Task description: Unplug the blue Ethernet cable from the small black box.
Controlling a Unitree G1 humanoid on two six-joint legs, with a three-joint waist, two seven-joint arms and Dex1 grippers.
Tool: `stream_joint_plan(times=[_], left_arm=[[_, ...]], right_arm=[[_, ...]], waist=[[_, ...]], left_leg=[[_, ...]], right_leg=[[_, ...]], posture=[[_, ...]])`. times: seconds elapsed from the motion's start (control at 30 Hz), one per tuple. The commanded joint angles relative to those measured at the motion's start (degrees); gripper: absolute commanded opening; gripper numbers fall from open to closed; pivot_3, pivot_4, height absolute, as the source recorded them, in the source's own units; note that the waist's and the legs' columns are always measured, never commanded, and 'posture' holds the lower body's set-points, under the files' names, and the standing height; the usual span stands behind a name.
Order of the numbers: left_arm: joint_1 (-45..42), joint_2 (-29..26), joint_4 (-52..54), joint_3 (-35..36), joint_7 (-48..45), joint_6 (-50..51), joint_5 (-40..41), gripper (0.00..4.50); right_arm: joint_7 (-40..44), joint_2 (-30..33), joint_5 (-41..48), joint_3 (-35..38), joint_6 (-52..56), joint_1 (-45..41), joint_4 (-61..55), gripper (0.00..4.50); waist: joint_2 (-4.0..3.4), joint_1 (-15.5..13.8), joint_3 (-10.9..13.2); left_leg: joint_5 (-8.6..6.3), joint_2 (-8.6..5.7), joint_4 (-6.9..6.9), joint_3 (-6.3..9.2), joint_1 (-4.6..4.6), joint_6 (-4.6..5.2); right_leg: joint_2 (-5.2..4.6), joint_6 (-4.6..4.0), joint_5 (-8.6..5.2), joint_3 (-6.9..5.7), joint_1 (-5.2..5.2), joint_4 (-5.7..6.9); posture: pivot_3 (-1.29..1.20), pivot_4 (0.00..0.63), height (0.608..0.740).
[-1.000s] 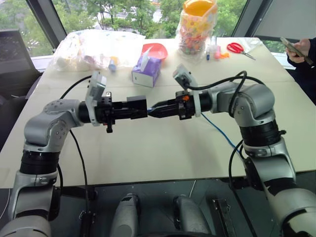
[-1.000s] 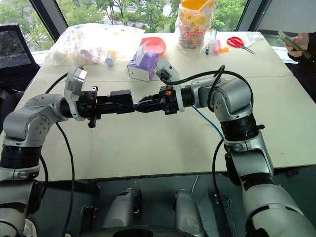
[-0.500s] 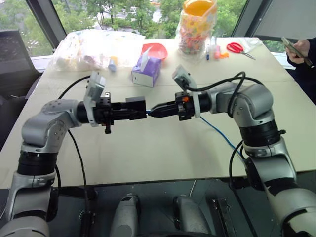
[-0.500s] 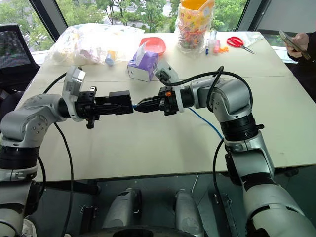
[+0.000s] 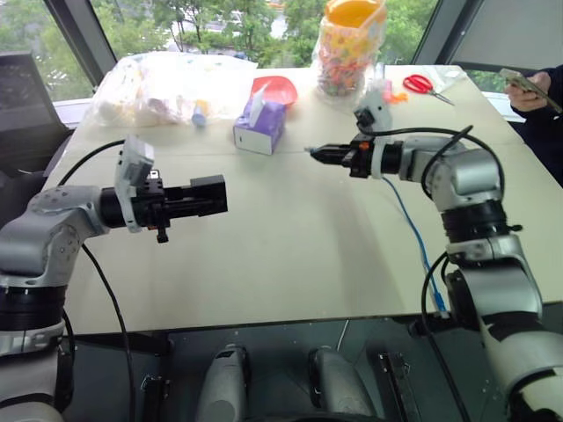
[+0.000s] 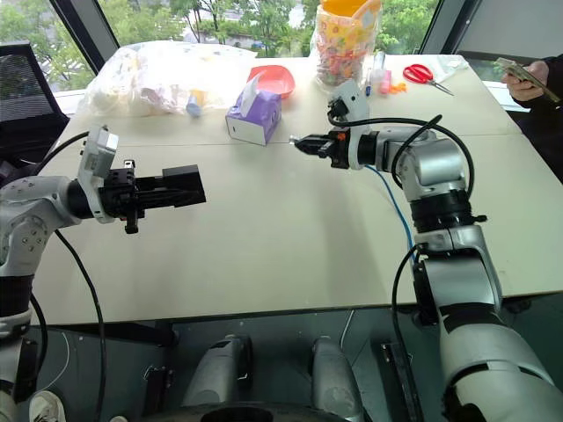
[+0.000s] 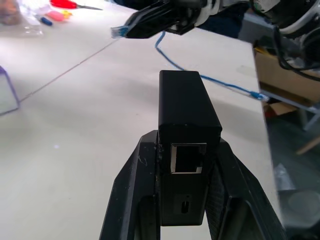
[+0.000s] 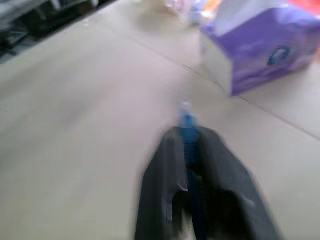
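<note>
Holding one small black box (image 5: 206, 193), matte and squarish, the left gripper (image 7: 187, 200) is clamped on it at the table's (image 5: 290, 255) eight o'clock; its one metal-rimmed port sits empty. The right gripper (image 5: 317, 153), at one o'clock, pinches one thin blue Ethernet cable (image 5: 406, 224) behind its clear plug.

arms: silver-grey shells, black joints | cables: black (looped loosely) | fingers (image 7: 130, 200): black

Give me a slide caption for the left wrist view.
Left gripper holds the small black box, port empty; right gripper holds the blue Ethernet cable unplugged.
</note>
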State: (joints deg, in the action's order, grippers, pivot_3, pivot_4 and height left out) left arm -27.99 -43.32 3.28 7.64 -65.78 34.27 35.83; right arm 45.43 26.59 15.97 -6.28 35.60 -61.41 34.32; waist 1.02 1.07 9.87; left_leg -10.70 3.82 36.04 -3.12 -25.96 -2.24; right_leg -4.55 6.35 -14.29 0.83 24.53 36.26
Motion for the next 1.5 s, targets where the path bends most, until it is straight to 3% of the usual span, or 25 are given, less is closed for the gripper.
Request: stream_joint_plan(times=[0.03,0.1,0.2,0.4,0.43,0.53,0.73,0.83,0.9,1.03,1.17,1.3,1.5], left_arm=[[-1.91,4.05,-1.52,-2.33,5.21,-5.92,-5.11,0.53],[-2.72,7.39,-4.54,-5.14,8.55,-11.21,-10.29,0.53],[-4.15,12.59,-11.26,-8.70,13.04,-18.96,-16.88,0.53],[-7.18,18.89,-20.49,-11.01,15.93,-26.36,-21.75,0.53],[-8.16,20.03,-22.31,-11.72,16.27,-27.51,-22.67,0.53],[-11.63,23.48,-29.03,-13.18,17.52,-31.23,-25.42,0.53],[-18.38,29.46,-45.87,-13.01,19.17,-39.05,-27.88,0.53],[-20.54,30.64,-53.45,-12.71,19.38,-42.39,-29.07,0.53],[-21.27,30.73,-57.94,-13.17,19.53,-44.62,-30.51,1.58],[-21.26,29.78,-61.02,-12.86,17.40,-46.44,-31.26,3.12],[-19.38,27.78,-58.30,-11.73,12.21,-44.75,-29.25,4.48],[-15.15,24.10,-48.44,-10.58,8.13,-39.83,-26.85,4.48],[-5.66,16.47,-24.03,-7.24,5.09,-25.02,-19.75,4.48]], right_arm=[[-9.58,-3.39,-6.92,0.17,-11.41,-6.78,14.06,0.03],[-13.66,-5.24,-9.99,-0.13,-15.36,-9.27,22.02,0.03],[-18.95,-7.41,-12.29,0.89,-18.88,-11.57,29.51,1.11],[-22.06,-7.32,-13.04,3.64,-20.58,-12.16,32.36,4.23],[-21.75,-6.59,-12.55,4.48,-20.10,-11.36,30.52,4.38],[-19.46,-4.34,-9.05,8.00,-13.48,-6.78,19.25,4.38],[-18.38,-2.28,1.18,12.88,10.02,14.07,-24.24,4.38],[-20.52,-2.64,3.72,13.86,17.63,20.72,-37.69,4.38],[-21.47,-2.96,6.02,14.34,22.53,24.90,-46.46,4.50],[-21.68,-2.71,9.83,15.12,28.77,28.09,-54.86,4.50],[-19.09,0.76,12.01,13.07,32.13,29.51,-58.61,4.50],[-15.39,5.02,13.79,10.71,32.46,30.20,-60.07,4.50],[-10.18,10.28,16.08,8.95,31.36,30.33,-60.98,4.50]], waist=[[0.00,0.02,0.00],[0.01,-0.08,0.01],[0.00,-0.29,0.00],[-0.02,-0.24,0.02],[-0.03,-0.32,0.03],[-0.03,-0.64,0.02],[-0.03,-0.65,0.01],[-0.06,-0.15,0.01],[-0.06,-0.17,0.01],[-0.07,-0.34,-0.01],[-0.06,-0.39,-0.02],[-0.07,-0.14,-0.02],[-0.07,-0.27,-0.01]], left_leg=[[0.00,0.00,0.01,0.00,0.00,0.00],[0.00,0.00,-0.02,0.02,-0.05,0.00],[0.00,-0.02,-0.05,0.00,-0.09,0.01],[-0.01,-0.03,-0.06,-0.01,-0.29,0.03],[-0.01,-0.02,-0.06,0.00,-0.30,0.03],[-0.01,-0.03,0.01,0.02,-0.32,0.03],[-0.04,-0.05,0.02,0.12,-0.37,0.08],[-0.04,-0.05,0.03,0.15,-0.37,0.09],[-0.04,-0.04,0.06,0.16,-0.35,0.09],[-0.04,-0.03,0.10,0.21,-0.33,0.09],[-0.04,-0.03,0.16,0.21,-0.33,0.09],[-0.04,-0.03,0.12,0.21,-0.33,0.10],[-0.04,0.00,0.11,0.22,-0.33,0.10]], right_leg=[[0.00,0.01,0.00,0.00,0.00,0.00],[0.01,0.17,0.10,-0.01,0.01,0.00],[0.01,0.23,0.13,-0.01,0.01,-0.01],[0.01,0.28,0.15,-0.01,0.18,0.00],[0.01,0.29,0.16,-0.01,0.19,0.01],[0.01,0.31,0.17,-0.03,0.16,0.02],[0.01,0.39,0.19,-0.06,0.13,-0.02],[0.01,0.41,0.18,-0.09,0.17,0.02],[0.01,0.41,0.18,-0.09,0.19,0.05],[0.04,0.39,0.18,-0.10,0.15,0.08],[0.03,0.36,0.17,-0.08,0.11,0.06],[0.02,0.33,0.15,-0.08,0.11,0.04],[0.02,0.33,0.15,-0.08,0.14,0.06]], posture=[[0.00,0.150,0.735],[0.00,0.150,0.735],[0.00,0.150,0.735],[0.00,0.150,0.735],[0.00,0.150,0.735],[0.00,0.150,0.735],[0.00,0.150,0.735],[0.00,0.150,0.735],[0.00,0.150,0.735],[0.00,0.150,0.735],[0.00,0.150,0.735],[0.00,0.150,0.735],[0.00,0.150,0.735]])
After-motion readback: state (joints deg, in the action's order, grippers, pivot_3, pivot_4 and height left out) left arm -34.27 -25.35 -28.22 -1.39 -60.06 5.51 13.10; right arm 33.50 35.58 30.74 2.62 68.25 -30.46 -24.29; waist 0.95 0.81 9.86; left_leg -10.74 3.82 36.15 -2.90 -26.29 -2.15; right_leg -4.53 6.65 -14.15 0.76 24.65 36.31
